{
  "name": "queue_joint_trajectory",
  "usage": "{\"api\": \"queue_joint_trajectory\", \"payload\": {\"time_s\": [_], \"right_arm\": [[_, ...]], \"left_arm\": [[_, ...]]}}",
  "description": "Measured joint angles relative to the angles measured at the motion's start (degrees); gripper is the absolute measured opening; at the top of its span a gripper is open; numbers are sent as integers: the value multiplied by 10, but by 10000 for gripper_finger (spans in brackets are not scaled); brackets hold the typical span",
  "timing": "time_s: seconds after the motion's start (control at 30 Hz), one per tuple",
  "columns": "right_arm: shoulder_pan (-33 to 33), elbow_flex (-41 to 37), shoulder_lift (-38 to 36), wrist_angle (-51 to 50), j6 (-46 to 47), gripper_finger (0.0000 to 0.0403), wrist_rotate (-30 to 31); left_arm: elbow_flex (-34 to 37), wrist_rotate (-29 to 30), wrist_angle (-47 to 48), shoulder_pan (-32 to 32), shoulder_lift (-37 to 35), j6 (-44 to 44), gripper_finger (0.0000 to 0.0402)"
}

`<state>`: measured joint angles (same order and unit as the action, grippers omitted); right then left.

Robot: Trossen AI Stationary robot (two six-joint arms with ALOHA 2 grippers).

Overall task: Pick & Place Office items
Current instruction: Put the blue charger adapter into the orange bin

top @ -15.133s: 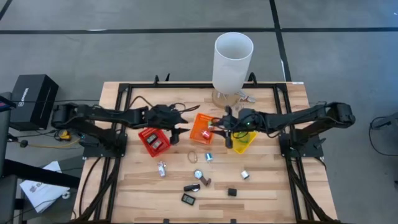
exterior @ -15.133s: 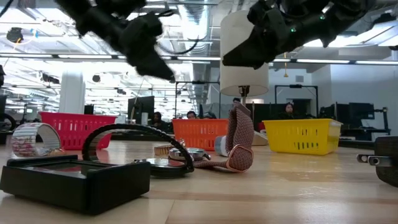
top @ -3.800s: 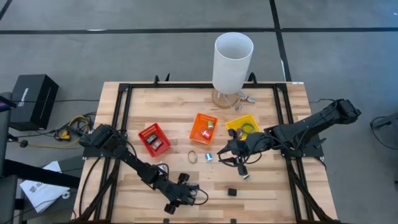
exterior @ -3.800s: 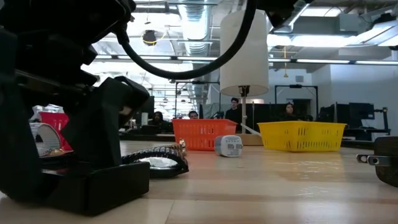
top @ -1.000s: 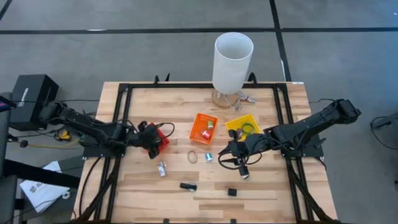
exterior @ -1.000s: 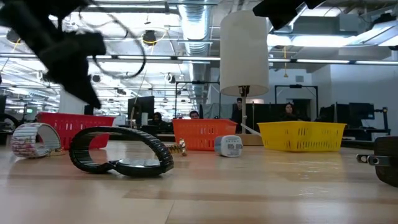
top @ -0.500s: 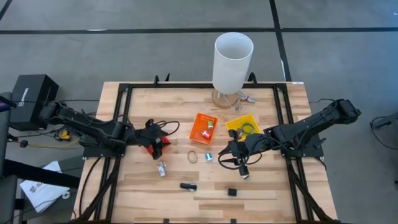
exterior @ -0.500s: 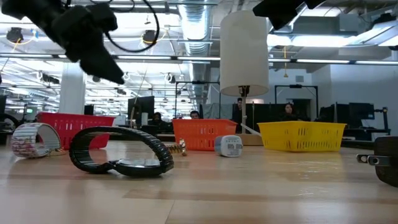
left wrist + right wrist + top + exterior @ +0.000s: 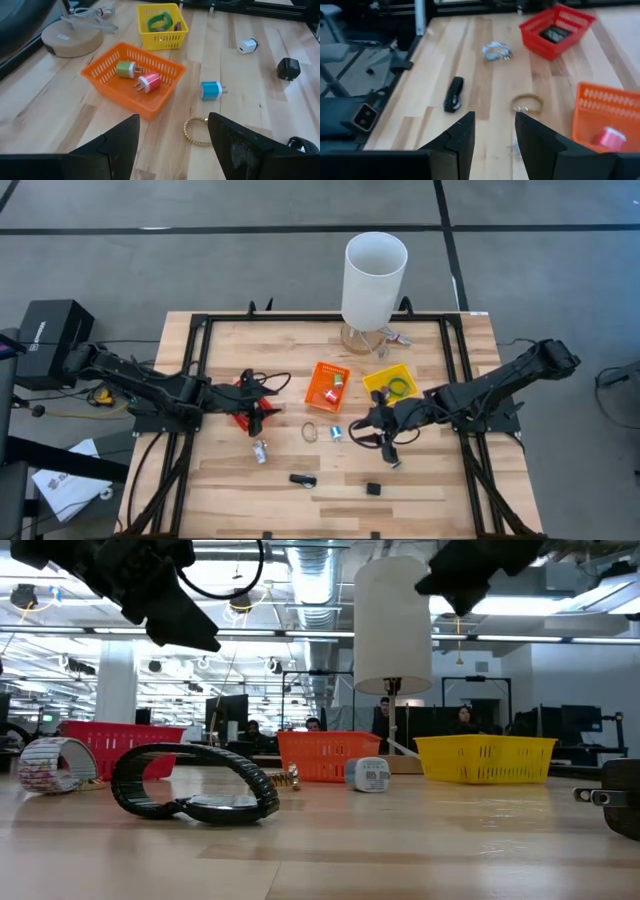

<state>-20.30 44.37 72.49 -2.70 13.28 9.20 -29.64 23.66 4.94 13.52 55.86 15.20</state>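
Observation:
My left gripper (image 9: 266, 407) (image 9: 172, 145) hangs open and empty above the red bin (image 9: 243, 418), pointing toward the orange bin (image 9: 132, 85), which holds a green plug and a red plug. My right gripper (image 9: 376, 432) (image 9: 493, 137) hovers open and empty over the table's middle right. Office items lie flat on the wood: a gold bracelet (image 9: 311, 432), a blue plug (image 9: 336, 432), a silver watch (image 9: 260, 450), a black watch (image 9: 302, 479), a black adapter (image 9: 373, 489) and a small white adapter (image 9: 394, 462). The yellow bin (image 9: 392, 388) holds a green ring.
A tall white cylinder (image 9: 375, 275) on a round wooden base stands at the far middle. Black frame rails (image 9: 200, 360) run along both sides of the table. Bare wood lies along the near edge. The low view shows a room with people behind the bins.
My left gripper has moved above the red bin, tipped up closer to level and shifted a little toward the table's left. My right gripper has rolled slightly about its own line. Some items on the table have moved.

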Motion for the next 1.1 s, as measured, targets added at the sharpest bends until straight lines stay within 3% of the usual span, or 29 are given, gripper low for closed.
{"api": "queue_joint_trajectory", "payload": {"time_s": [0.23,0.47,0.7,0.87,1.1], "right_arm": [[0,-8,0,-10,53,132,35],[7,-8,3,-14,164,132,124],[13,-4,74,1,237,132,149],[19,72,128,-54,244,132,137],[40,211,215,-225,336,132,113]], "left_arm": [[0,0,-5,0,0,0,219],[0,0,-13,0,0,0,207],[0,1,-21,0,0,1,204],[0,1,-32,0,0,1,204],[0,1,-43,-2,0,1,204]]}}
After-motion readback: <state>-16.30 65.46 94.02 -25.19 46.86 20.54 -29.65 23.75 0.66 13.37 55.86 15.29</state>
